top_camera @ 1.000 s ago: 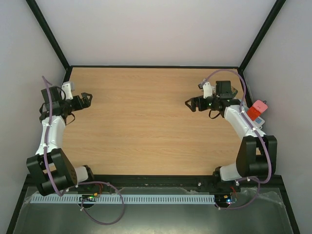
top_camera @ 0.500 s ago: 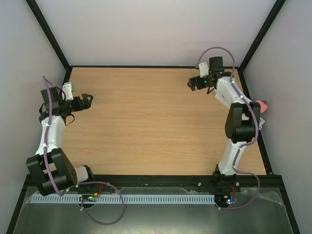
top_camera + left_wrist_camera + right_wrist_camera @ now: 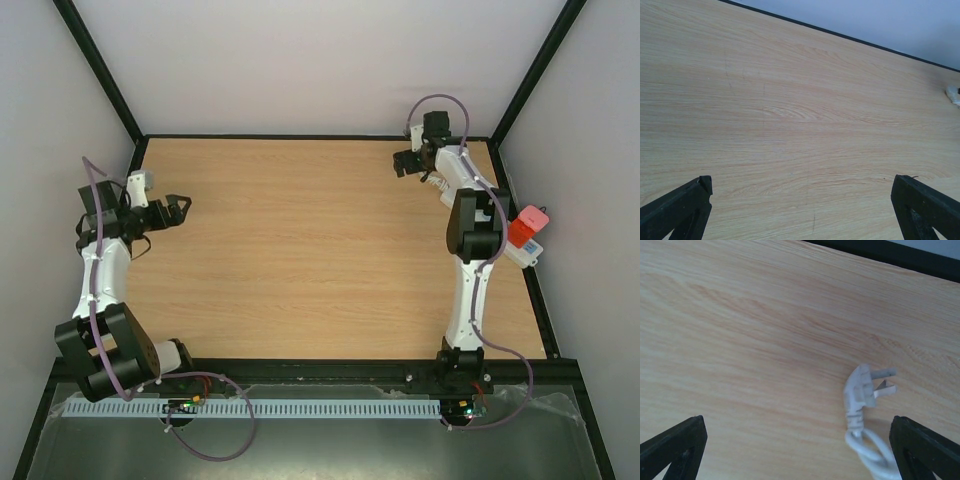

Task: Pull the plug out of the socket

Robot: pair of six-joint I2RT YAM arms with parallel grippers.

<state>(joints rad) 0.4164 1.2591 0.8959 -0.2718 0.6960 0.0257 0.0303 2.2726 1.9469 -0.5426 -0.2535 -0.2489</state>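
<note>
— Where is the socket lying now?

— You are finding the socket point(image 3: 527, 236) on your right side. It is lying at the right edge of the counter point(image 3: 300, 260), across the black frame rail and just beside the elbow of the right arm. One pink face and one red face are showing on it. Whether it is touching the arm, I cannot tell.

— And my left tool?

— Your left tool point(image 3: 182, 208) is hovering a little farther away, over the left edge of the counter. In the left wrist view its fingers point(image 3: 685, 205) are standing wide apart, with only bare wood showing between them.

— What is the right one doing?

— Your right arm is stretching toward the far right corner. The right tool point(image 3: 402, 163) is hanging there above the counter, and its fingers point(image 3: 675, 445) are spreading wide and gripping nothing. Just ahead of it, a white plug point(image 3: 860, 387) is lying flat on the wood. Its metal prongs are standing bare and pointing right, and its white cord point(image 3: 867, 450) is curling back toward the camera.
</note>
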